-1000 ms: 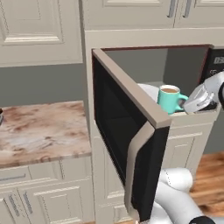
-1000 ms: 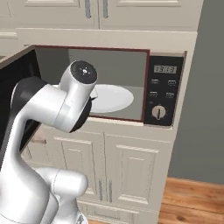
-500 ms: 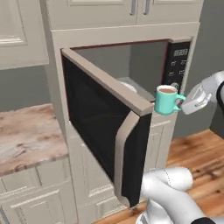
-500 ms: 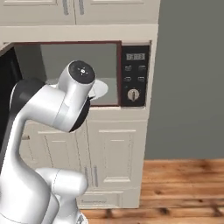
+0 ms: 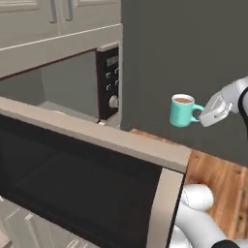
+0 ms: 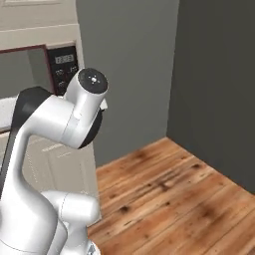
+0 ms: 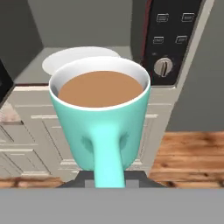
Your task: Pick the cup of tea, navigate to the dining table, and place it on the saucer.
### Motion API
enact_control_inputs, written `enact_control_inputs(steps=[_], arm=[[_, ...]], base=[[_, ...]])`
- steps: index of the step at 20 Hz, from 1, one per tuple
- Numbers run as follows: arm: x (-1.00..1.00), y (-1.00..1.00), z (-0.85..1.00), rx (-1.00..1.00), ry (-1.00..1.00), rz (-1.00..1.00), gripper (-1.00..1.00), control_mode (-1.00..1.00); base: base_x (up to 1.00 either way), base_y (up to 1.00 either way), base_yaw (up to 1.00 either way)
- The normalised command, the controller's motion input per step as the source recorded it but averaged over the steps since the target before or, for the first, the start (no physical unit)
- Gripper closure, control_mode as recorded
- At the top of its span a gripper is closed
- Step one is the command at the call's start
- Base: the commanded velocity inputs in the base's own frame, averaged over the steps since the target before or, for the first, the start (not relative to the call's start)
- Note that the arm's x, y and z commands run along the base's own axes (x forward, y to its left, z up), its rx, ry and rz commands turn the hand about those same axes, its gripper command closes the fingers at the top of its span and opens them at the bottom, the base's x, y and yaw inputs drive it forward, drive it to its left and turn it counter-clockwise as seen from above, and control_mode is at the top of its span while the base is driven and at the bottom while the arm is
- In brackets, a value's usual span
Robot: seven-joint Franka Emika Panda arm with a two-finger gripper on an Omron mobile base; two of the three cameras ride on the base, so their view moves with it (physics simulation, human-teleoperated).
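Teal cup of tea (image 5: 183, 111), brown liquid, white inner rim, upright; tool (image 5: 202, 115) apparently clamped on handle.

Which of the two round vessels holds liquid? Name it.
The small teal-green mug, filled with brown tea and held by its handle in the claw; the flat white plate behind it lies inside the microwave.

Open microwave (image 5: 72, 160), wood floor (image 6: 169, 194).

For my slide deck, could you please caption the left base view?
End effector holds the cup of tea upright by its handle, beside the open microwave.
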Motion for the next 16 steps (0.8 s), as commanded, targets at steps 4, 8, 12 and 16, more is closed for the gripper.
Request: enact_control_inputs(steps=[4,8,12,16], arm=[[0.0,0.0,0.0,0.0,0.0,0.0,1.0,1.0],[0.0,0.0,0.0,0.0,0.0,0.0,1.0,1.0],[0.0,0.0,0.0,0.0,0.0,0.0,1.0,1.0],[0.0,0.0,0.0,0.0,0.0,0.0,1.0,1.0]], base=[[0.0,0.0,-0.96],[0.0,0.0,-0.99],[0.0,0.03,-1.0],[0.0,0.04,-1.0]])
